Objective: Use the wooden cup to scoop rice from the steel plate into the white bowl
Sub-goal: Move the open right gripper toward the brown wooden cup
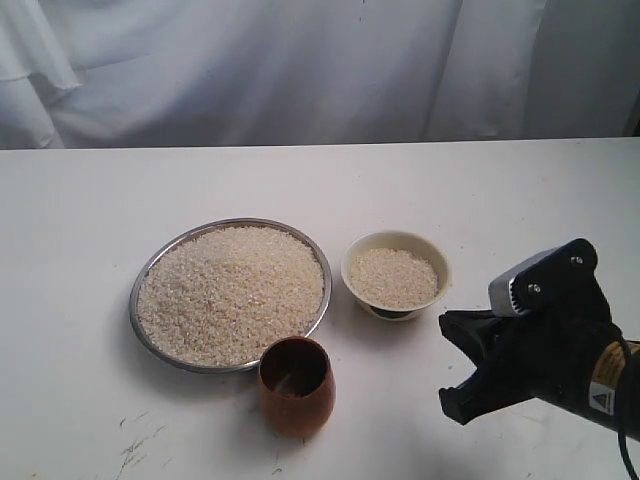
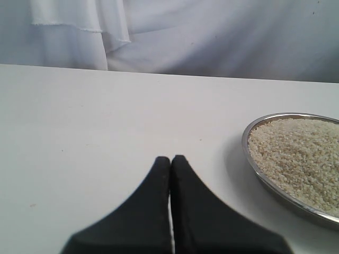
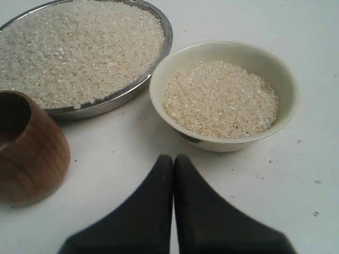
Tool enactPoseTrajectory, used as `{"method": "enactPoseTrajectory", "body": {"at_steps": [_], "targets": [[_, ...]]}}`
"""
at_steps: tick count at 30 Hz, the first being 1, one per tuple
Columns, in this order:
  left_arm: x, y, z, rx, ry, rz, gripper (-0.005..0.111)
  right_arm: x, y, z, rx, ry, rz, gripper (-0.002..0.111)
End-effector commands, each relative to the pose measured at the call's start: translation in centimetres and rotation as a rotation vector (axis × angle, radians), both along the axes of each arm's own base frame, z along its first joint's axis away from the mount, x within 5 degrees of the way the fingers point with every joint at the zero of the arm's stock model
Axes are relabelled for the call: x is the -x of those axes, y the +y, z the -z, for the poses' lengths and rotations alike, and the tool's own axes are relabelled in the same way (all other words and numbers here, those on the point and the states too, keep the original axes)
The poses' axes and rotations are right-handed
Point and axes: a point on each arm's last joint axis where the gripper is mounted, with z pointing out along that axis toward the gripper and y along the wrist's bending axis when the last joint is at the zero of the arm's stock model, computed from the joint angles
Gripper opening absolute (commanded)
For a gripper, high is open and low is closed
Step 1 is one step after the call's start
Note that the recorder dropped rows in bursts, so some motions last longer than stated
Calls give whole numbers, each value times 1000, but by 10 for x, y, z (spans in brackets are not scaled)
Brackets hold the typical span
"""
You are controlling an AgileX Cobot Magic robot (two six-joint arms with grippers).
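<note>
Two shut claws, one cup (image 1: 295, 385) standing free

Both claws have their black fingers pressed together along their whole length, and neither holds anything. The left claw (image 2: 170, 159) shows only in its own wrist camera, over bare white table (image 1: 90, 200), with one edge of the plate (image 1: 133, 300) off to its side. The right claw (image 3: 173, 159) sits low toward the right edge of the exterior view, to the right of the bowl (image 1: 396, 237) and nearer the camera, its tips turned toward the dishes and touching none of them.

Most of the rice (image 1: 230, 290) lies in a broad, loose heap that fills the shiny metal plate almost to its rim. A smaller share sits in the cream bowl, just to the right of the plate, with a narrow strip of table between them. The reddish-brown wooden cup stands on the table at the plate's near edge, just beside the rim, its dark mouth facing up. A white cloth (image 1: 300, 60) hangs behind the table
</note>
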Motion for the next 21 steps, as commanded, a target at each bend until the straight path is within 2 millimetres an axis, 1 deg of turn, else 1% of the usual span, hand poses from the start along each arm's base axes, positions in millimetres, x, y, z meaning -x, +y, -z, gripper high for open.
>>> {"method": "enactPoseTrajectory", "body": {"at_steps": [1,4,8,12,14,16,21], "targets": [[0,0,1,6,-6,-2,0,6,9,-2,-11,-3,-120,0],[0,0,1,6,-6,-2,0,11,20,-5,1,-18,-229,0],[0,0,1,6,-6,-2,0,15,28,-7,16,-40,-300,1],[0,0,1,6,-6,-2,0,17,32,-9,10,-49,-323,9],[0,0,1,6,-6,-2,0,18,34,-9,2,-53,-331,17],[0,0,1,6,-6,-2,0,18,34,-10,-10,-59,-336,27],[0,0,1,6,-6,-2,0,19,35,-10,-10,-49,-351,65]]}}
